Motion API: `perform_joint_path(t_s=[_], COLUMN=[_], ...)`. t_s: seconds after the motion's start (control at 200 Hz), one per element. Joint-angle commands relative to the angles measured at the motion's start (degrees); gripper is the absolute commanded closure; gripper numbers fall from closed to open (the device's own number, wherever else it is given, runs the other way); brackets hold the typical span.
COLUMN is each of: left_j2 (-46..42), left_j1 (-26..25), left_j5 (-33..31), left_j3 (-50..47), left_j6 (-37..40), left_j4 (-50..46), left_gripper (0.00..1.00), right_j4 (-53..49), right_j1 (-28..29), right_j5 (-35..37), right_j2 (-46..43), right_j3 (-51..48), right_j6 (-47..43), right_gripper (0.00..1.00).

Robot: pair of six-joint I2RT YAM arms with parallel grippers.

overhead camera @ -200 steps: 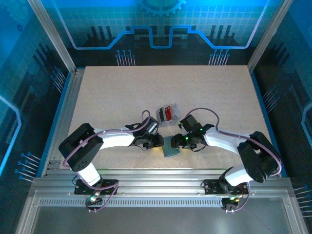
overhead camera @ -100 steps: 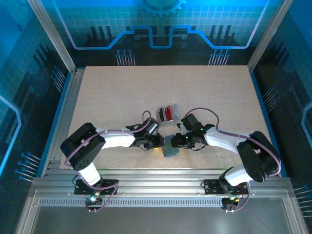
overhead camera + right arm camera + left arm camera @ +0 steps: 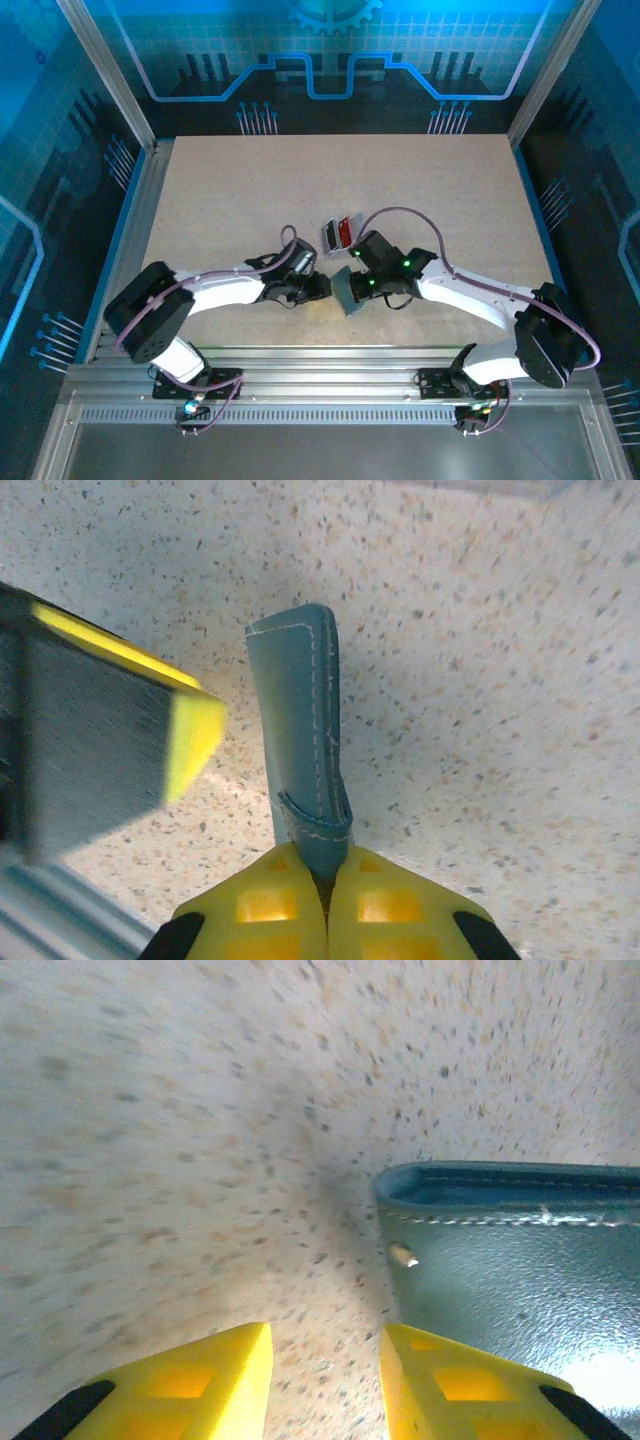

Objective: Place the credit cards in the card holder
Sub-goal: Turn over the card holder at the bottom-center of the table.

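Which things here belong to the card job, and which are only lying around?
Belong to the job: card holder, gripped by the right hand; credit cards, in a clear plastic tray just beyond it; left hand, open beside the holder.
Only surroundings: table; metal frame; blue wall panels.

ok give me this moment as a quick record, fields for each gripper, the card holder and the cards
left gripper: open, holding nothing, low over the table beside the card holder
right gripper: shut on the card holder, pinching one edge
card holder: blue-grey, seen edge-on from the right wrist, between the two grippers near the table's front
credit cards: red and black, in a clear plastic tray on the table just beyond the grippers, not yet in the holder
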Motion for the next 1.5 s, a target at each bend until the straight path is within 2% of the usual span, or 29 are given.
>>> perform_joint_path(t_s=[0.0,0.2,0.355,0.495,0.57,0.68,0.84,0.9,0.986,1.066,1.201,1.331,1.401,1.496], left_j2=[-7.78,-22.46,-27.60,-28.31,-28.24,-26.90,-23.74,-22.58,-20.39,-17.10,-9.96,-2.72,0.60,4.36], left_j1=[4.55,12.96,17.65,21.46,22.78,23.76,24.55,24.64,24.51,23.49,18.89,16.72,16.10,15.29], left_j5=[-2.11,-6.36,-7.26,-6.04,-5.08,-4.70,-3.77,-3.29,-0.36,2.39,4.46,6.09,6.74,8.07], left_j3=[-2.96,-6.59,-7.24,-7.90,-8.04,-6.78,-4.16,-3.19,-1.65,0.91,6.98,11.66,13.86,16.67], left_j6=[-1.97,-2.36,-1.99,-2.13,-2.14,-1.07,1.49,2.45,4.01,6.14,9.55,10.19,10.31,10.90], left_j4=[-6.62,-17.04,-21.77,-22.47,-21.98,-21.95,-21.69,-21.32,-19.44,-18.27,-17.45,-15.54,-14.45,-13.29], left_gripper=[0.63,0.60,0.59,0.59,0.59,0.58,0.54,0.53,0.51,0.50,0.47,0.49,0.50,0.51], right_j4=[-5.60,-2.76,1.82,6.84,7.58,8.20,8.13,8.16,7.44,6.55,4.32,5.01,6.91,10.48], right_j1=[5.87,15.04,20.66,23.34,24.87,27.03,27.67,27.34,26.10,23.34,20.78,19.96,19.30,18.88], right_j5=[14.69,30.20,45.74,52.02,52.71,49.42,39.90,36.41,30.40,22.84,11.20,6.25,4.15,1.48], right_j2=[1.62,8.90,18.68,24.77,27.20,27.41,22.74,20.34,16.32,12.10,10.30,12.79,14.63,16.80], right_j3=[5.57,11.53,14.91,16.14,16.52,15.09,11.56,10.30,8.41,6.25,4.98,4.55,3.64,2.33], right_j6=[-4.83,-14.06,-20.38,-24.06,-24.51,-22.79,-18.16,-16.84,-13.79,-9.62,-5.62,-2.51,-0.99,0.54], right_gripper=[1.00,1.00,1.00,1.00,1.00,0.83,0.50,0.44,0.41,0.48,0.72,0.93,0.99,1.00])
